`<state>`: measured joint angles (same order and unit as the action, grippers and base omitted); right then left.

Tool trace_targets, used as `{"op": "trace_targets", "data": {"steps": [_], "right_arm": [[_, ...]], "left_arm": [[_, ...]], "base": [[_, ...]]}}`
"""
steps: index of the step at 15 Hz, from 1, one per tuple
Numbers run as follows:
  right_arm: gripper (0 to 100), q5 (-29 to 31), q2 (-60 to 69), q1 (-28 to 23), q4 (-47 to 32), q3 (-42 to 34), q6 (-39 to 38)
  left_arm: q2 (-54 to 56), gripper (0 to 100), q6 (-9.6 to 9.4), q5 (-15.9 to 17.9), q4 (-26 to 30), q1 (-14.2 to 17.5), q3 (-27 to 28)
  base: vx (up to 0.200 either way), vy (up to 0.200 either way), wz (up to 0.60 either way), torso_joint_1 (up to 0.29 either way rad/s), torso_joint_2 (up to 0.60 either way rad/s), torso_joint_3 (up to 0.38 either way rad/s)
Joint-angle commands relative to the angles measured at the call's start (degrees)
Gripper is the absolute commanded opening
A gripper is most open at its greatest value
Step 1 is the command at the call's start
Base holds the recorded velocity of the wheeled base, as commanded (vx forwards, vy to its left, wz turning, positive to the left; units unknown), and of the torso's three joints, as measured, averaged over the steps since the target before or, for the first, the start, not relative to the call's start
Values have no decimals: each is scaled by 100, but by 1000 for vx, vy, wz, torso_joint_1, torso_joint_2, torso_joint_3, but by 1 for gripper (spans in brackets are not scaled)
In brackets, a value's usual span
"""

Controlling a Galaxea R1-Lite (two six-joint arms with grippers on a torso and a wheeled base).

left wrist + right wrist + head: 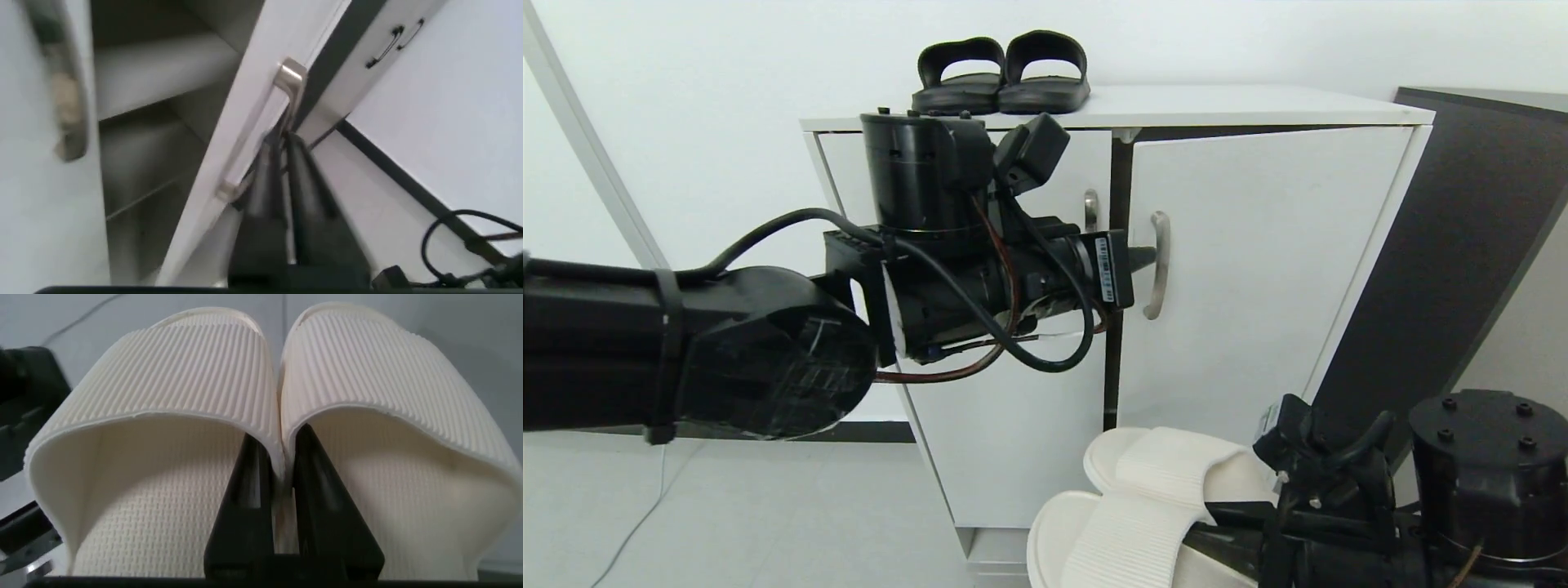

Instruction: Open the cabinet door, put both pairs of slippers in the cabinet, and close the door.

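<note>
L jaws: left gripper (1137, 260) pinched nearly together beside the door handle (1157, 245). On the wrist cam the tips only overlap the bar, so I read it as not clamped.
Door: right-hand door (1258, 286) only cracked. There's a dark gap just behind the L jaws on the wrist side, and a shelf (163, 69) shows past them inside. Not wide enough to load yet, I judge.
R jaws: right gripper (282, 453) closed on the white slippers (180, 400), pinching the two inner edges together, one slipper either side of the fingers.
White pr: held low, well below the L jaws, in front of the cabinet (1339, 110).
Blk pr: black slippers (1001, 77) side by side on the cabinet top, above and beyond the L jaws, neither gripper on them.
Done: door ajar, white pr in hand.
Left: finish the door swing; white pr onto a shelf; blk pr off the top and stowed; door shut.
Progress: early, I'd say. Nothing inside the cabinet as far as I can see.
Next need: grip the handle, then pull along the door's arc w/o slipping off the bar; keep R arm + slippers clear of the swing.
</note>
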<state>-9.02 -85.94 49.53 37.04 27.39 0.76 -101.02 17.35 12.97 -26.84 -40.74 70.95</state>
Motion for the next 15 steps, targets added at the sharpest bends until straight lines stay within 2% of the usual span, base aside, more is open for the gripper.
{"op": "trace_targets", "data": {"steps": [1, 4, 8, 9, 11, 15], "right_arm": [[0, -100, 227, 66, -3, -129, 12], [0, -109, 236, 145, -3, -173, 47], [0, -117, 236, 153, -3, -226, 276], [0, -117, 236, 162, -3, -226, 276], [0, -117, 227, 162, -3, -252, 285], [0, -117, 210, 189, -3, -261, 302]], "left_arm": [[593, 0, -21, -23, -5, -224, -468], [962, 0, -12, -23, -5, -233, -732], [883, 0, 6, 179, -5, 242, -626], [768, 0, 14, 320, -5, 348, -521], [461, 0, 6, 364, -14, 515, -266], [-251, 0, 14, 355, -409, 558, 297]], "base": [[0, 0, 0, 0, 0, 0], [0, 0, 0, 0, 0, 0], [0, 0, 0, 0, 0, 0], [0, 0, 0, 0, 0, 0], [0, 0, 0, 0, 0, 0], [0, 0, 0, 0, 0, 0]]}}
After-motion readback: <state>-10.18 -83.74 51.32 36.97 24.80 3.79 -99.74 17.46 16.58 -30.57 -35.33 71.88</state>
